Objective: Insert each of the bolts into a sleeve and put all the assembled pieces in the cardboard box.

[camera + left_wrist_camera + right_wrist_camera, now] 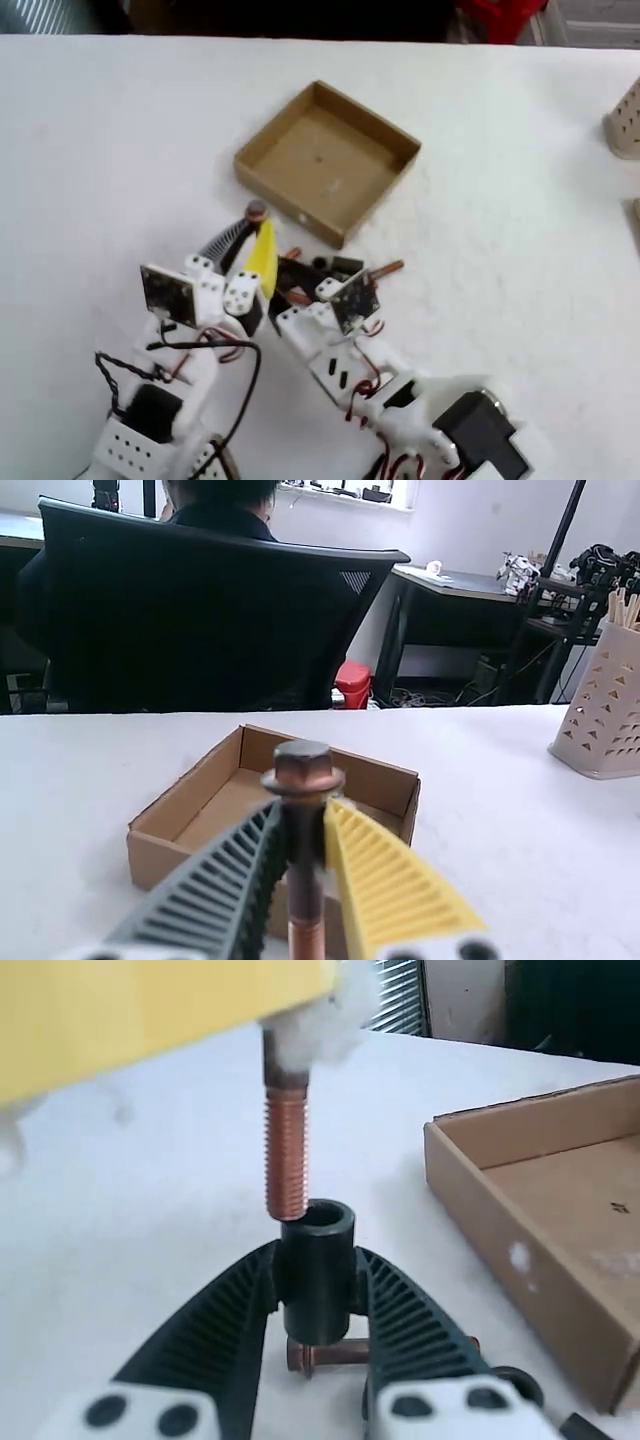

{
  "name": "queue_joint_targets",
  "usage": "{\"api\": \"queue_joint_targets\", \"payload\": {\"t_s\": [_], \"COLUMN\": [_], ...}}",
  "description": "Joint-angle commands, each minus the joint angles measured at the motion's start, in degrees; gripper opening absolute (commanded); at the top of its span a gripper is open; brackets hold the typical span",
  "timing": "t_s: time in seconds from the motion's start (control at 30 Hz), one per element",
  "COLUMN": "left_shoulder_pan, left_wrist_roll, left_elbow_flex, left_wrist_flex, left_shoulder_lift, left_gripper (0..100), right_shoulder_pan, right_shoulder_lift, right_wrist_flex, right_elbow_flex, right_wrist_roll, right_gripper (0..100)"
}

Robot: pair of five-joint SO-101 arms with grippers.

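Note:
My left gripper (pixel 303 815), with one grey and one yellow finger, is shut on a copper bolt (pixel 303 780) held upright, hex head on top. In the high view that gripper (pixel 255 228) sits just in front of the cardboard box (pixel 325 160). My right gripper (pixel 318 1265) is shut on a black sleeve (pixel 318 1270), standing upright with its bore facing up. The bolt's threaded end (pixel 287 1155) hangs right at the sleeve's rim, slightly off to one side. I cannot tell whether the tip is inside. The box (pixel 540 1190) holds nothing.
A loose bolt (pixel 388 268) and a black sleeve (pixel 345 265) lie on the white table between the grippers and the box. Another bolt (pixel 325 1353) lies under the held sleeve. A beige perforated holder (pixel 625 120) stands at the far right edge.

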Motion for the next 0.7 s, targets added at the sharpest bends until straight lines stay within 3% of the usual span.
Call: {"api": "queue_joint_targets", "payload": {"t_s": [0.0,0.67], "left_shoulder_pan": [0.7,0.7], "left_wrist_roll": [0.5,0.4], "left_elbow_flex": [-0.2,-0.3], "left_wrist_flex": [-0.1,-1.8], "left_shoulder_lift": [-0.8,-0.8], "left_gripper": [2,2], "right_shoulder_pan": [0.8,-1.2], "right_shoulder_lift": [-2.3,-2.3], "right_wrist_flex": [-2.7,-2.9], "right_elbow_flex": [-1.0,-0.4], "right_wrist_roll": [0.6,0.6], "right_gripper": [1.6,1.6]}}
